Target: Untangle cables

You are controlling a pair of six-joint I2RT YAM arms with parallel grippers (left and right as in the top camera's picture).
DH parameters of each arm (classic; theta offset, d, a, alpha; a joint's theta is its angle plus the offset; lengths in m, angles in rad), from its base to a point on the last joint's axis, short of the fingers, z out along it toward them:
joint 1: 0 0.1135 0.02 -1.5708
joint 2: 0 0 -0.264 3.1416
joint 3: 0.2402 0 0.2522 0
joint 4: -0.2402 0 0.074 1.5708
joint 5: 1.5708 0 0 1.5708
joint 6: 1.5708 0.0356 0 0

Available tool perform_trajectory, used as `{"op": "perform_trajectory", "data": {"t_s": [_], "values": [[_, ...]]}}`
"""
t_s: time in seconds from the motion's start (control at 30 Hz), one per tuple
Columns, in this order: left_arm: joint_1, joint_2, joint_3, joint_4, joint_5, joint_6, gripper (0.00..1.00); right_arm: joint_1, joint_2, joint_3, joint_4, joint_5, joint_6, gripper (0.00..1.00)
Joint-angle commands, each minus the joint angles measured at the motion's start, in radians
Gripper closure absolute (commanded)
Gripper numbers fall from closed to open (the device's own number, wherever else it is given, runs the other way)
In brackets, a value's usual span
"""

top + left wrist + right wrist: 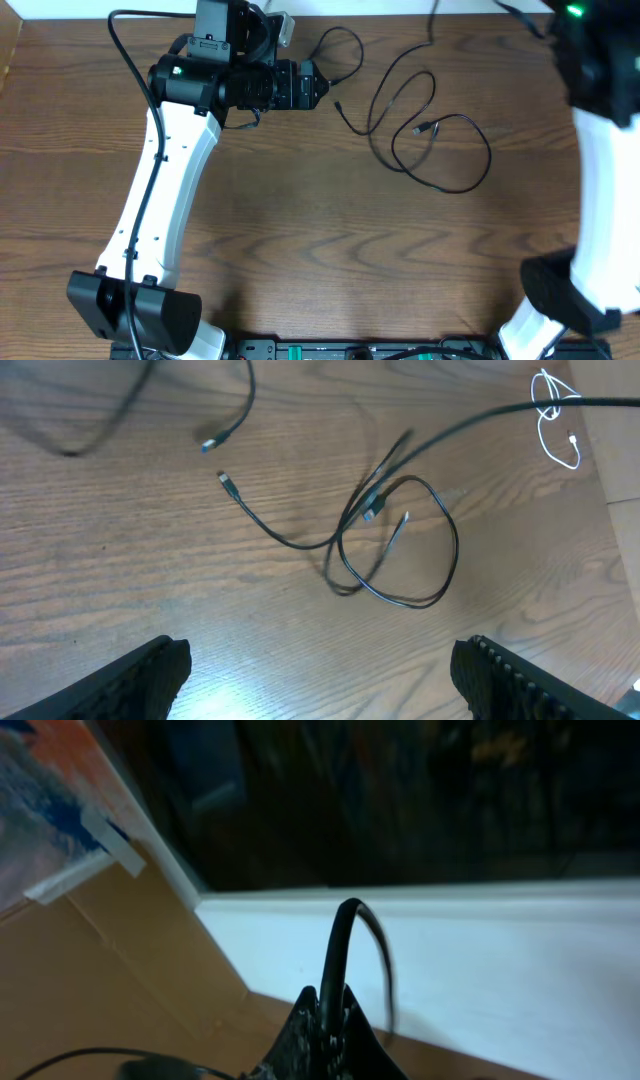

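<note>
A thin black cable (440,150) lies in loose overlapping loops on the wooden table (300,220), right of centre, with a small plug end (422,128) inside the loops. In the left wrist view the same black cable (400,540) loops ahead, and a small white cable (555,420) lies coiled far off at the top right. My left gripper (322,88) (320,655) hovers open left of the loops, holding nothing. My right gripper (328,1002) is shut on a black cable (335,940) that rises from between its fingers; in the overhead view this gripper is hidden at the top right.
Another thin black cord (345,50) curls just beyond my left gripper's tip. The right arm (600,150) stands along the right edge. A white wall ledge (500,950) faces the right wrist. A beige surface (610,450) borders the table.
</note>
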Motion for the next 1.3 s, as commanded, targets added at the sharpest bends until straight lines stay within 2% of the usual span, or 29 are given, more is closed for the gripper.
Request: {"op": "perform_trajectory", "data": {"t_s": [0.0, 0.3, 0.67, 0.97, 1.27], "values": [[0.001, 0.013, 0.002, 0.0, 0.012, -0.001, 0.11, -0.008, -0.031, 0.017, -0.056, 0.1, -0.056, 0.99], [0.0, 0.013, 0.0, 0.001, 0.013, 0.003, 0.11, -0.073, -0.01, 0.014, -0.37, 0.18, -0.114, 0.99], [0.0, 0.014, -0.065, 0.014, 0.012, 0.003, 0.11, -0.13, 0.006, -0.018, -0.577, 0.154, -0.191, 0.99], [0.001, 0.014, -0.071, 0.023, 0.01, 0.003, 0.11, -0.128, 0.084, -0.151, -0.566, 0.155, -0.208, 0.99], [0.0, 0.014, -0.071, 0.023, -0.018, 0.003, 0.11, -0.128, 0.125, -0.165, -0.552, 0.192, -0.227, 0.99]]}}
